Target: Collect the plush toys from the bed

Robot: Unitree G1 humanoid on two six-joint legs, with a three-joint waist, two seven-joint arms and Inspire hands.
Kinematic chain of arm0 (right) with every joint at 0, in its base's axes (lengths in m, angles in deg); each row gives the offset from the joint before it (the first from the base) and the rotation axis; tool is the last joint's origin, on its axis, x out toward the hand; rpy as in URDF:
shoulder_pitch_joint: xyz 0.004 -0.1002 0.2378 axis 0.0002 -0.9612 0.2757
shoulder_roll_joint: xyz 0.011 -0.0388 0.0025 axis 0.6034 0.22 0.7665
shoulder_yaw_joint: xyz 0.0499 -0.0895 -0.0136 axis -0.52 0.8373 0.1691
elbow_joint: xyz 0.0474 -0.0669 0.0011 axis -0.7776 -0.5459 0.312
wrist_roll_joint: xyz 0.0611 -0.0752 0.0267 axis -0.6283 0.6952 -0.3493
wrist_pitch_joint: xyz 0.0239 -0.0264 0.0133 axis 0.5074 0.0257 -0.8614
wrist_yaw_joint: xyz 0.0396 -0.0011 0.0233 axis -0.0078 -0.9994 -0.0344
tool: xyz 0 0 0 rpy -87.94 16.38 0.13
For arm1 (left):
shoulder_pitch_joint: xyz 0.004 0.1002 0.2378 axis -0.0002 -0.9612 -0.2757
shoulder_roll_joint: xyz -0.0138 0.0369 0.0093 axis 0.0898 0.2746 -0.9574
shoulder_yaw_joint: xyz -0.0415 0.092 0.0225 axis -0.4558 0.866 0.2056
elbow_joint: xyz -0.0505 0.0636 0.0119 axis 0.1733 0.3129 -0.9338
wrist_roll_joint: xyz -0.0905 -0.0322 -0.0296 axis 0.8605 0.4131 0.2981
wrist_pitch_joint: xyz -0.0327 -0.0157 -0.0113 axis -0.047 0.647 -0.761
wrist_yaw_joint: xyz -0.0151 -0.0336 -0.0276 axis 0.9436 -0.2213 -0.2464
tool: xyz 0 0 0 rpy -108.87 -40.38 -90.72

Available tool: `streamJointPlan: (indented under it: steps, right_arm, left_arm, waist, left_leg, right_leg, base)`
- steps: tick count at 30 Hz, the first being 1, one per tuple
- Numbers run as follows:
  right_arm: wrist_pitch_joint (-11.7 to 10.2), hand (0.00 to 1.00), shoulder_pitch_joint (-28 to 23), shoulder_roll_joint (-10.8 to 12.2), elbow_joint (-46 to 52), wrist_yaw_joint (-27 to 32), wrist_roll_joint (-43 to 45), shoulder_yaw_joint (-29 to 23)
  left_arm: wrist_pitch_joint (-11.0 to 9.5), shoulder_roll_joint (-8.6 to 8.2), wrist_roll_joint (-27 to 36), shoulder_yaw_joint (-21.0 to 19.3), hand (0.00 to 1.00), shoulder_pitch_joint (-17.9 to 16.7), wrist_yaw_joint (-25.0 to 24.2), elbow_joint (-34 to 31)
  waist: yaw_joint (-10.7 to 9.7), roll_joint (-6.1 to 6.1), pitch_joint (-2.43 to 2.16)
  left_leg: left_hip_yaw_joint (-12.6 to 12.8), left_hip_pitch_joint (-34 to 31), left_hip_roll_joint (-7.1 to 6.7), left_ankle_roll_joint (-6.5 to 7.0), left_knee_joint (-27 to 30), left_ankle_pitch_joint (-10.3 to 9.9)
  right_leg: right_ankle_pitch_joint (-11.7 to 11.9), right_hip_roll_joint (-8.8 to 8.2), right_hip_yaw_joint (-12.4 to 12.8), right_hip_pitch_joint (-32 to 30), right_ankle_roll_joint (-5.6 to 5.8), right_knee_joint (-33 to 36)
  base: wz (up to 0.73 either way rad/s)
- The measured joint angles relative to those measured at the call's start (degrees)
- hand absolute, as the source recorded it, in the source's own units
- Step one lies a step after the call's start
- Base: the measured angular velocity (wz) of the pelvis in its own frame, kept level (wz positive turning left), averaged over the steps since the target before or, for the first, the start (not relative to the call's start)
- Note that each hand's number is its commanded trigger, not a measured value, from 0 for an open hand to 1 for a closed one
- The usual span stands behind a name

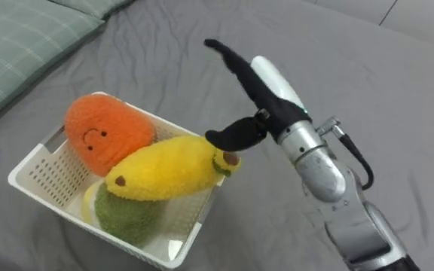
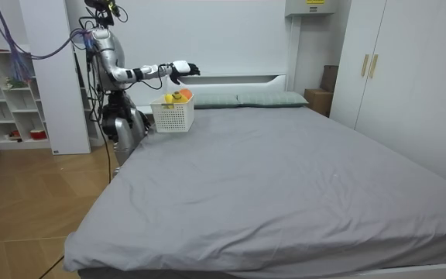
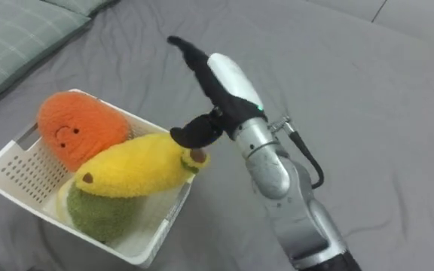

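1. Nearest the camera is the right hand [image 1: 271, 92], reaching out over the bed [image 1: 353, 45] beside the basket [image 1: 40, 177].
2. Risk: the yellow toy [image 1: 168, 169] lies on top of the pile, and its brown-tipped end pokes over the rim just under the thumb. If the thumb drags as the hand pulls away, the toy could roll out onto the bed.
3. Risk: the basket looks light and rests on soft bedding. A knock from the hand could tip it or slide it, and the heaped toys sit too high for the walls to hold them.
4. Fingers [image 1: 228, 56]: straight and stretched out over bare bed, holding nothing. The thumb bends down towards the yellow toy's end. I cannot tell whether it touches the plush or only hovers just above it.
5. Toys: all three are in the basket, below and to the left of the fingers.
   - The orange toy [image 1: 104, 132] is farthest from the thumb.
   - The green toy [image 1: 126, 214] is under the yellow one.
6. In the room view, the basket stands on the bed's far corner in front of the robot.
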Motion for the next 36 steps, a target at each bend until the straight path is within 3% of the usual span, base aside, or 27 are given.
streamJointPlan:
  steps: [2,4,9,19,25,30,33,36]
  right_arm:
    - [-1.08,0.0,-0.25,-0.39,0.28,1.49,-1.03,-2.59]
    - [-2.09,0.0,-0.79,-1.08,0.28,4.23,-4.68,-5.4]
    - [-3.09,0.0,-4.95,-2.13,0.27,7.12,-8.91,-10.16]
    - [-3.8,0.0,-10.09,-2.11,-6.58,15.52,-12.9,-20.06]
    - [-5.55,0.0,-12.98,-2.12,-7.19,22.32,-19.46,-26.56]
    - [-6.71,0.0,-15.1,-2.0,-14.34,25.58,-24.35,-28.39]
    - [-6.52,0.0,-18.71,-1.22,-19.35,27.78,-28.07,-28.76]
    - [-6.41,0.0,-19.15,-0.25,-26.23,29.88,-32.46,-28.77]
  left_arm:
    - [-0.23,0.03,-0.06,-0.38,0.0,-0.58,0.01,0.01]
    - [-0.76,0.15,0.19,-0.4,0.0,-1.25,0.14,-0.02]
    - [-0.73,-0.12,0.24,-2.1,0.0,-2.57,0.7,0.04]
    - [-0.73,-0.45,0.36,-3.14,0.0,-5.08,1.16,0.75]
    - [-0.59,-1.51,0.75,-6.25,0.0,-5.44,2.26,0.76]
    - [0.18,-1.6,1.01,-6.56,0.0,-6.56,2.9,0.74]
    - [0.5,-1.62,1.91,-6.44,0.0,-6.8,3.57,0.73]
    - [0.49,-1.59,4.5,-6.07,0.0,-6.92,4.55,1.01]
  waist:
    - [-1.36,0.72,-0.13]
    - [-3.42,1.51,-0.55]
    - [-6.28,1.39,-0.82]
    - [-11.36,1.76,-0.54]
    - [-12.51,1.69,-0.57]
    - [-14.58,1.89,-0.47]
    - [-15.61,2.23,-0.28]
    - [-17.04,2.55,-0.3]
  left_leg:
    - [0.46,0.17,0.09,-0.01,-0.04,0.0]
    - [0.95,0.85,0.14,0.0,-0.18,0.0]
    - [2.35,2.05,0.28,0.02,-0.9,-0.01]
    - [4.6,2.16,0.43,0.1,-0.95,-0.06]
    - [5.87,2.28,0.89,-0.03,-1.31,-0.14]
    - [7.06,2.75,1.31,-0.29,-1.27,-0.31]
    - [7.4,2.84,1.39,-0.34,-1.26,-0.34]
    - [8.07,3.1,1.46,-0.35,-1.22,-0.33]
  right_leg:
    - [0.0,0.08,0.57,0.0,-0.01,0.22]
    - [0.0,0.08,1.14,0.02,-0.01,0.57]
    - [0.0,0.23,2.74,0.48,-0.02,0.66]
    - [0.09,0.47,4.67,-0.61,-0.05,0.94]
    - [0.23,0.92,5.85,-1.34,-0.23,1.13]
    - [0.51,1.45,7.25,-1.08,-0.47,0.66]
    - [0.48,1.29,8.1,-0.94,-0.49,0.58]
    - [0.47,1.72,8.75,-1.38,-0.49,0.61]
  base:
    - [-0.12]
    - [-0.13]
    - [-0.16]
    - [-0.09]
    - [-0.1]
    - [-0.11]
    - [-0.1]
    - [-0.12]
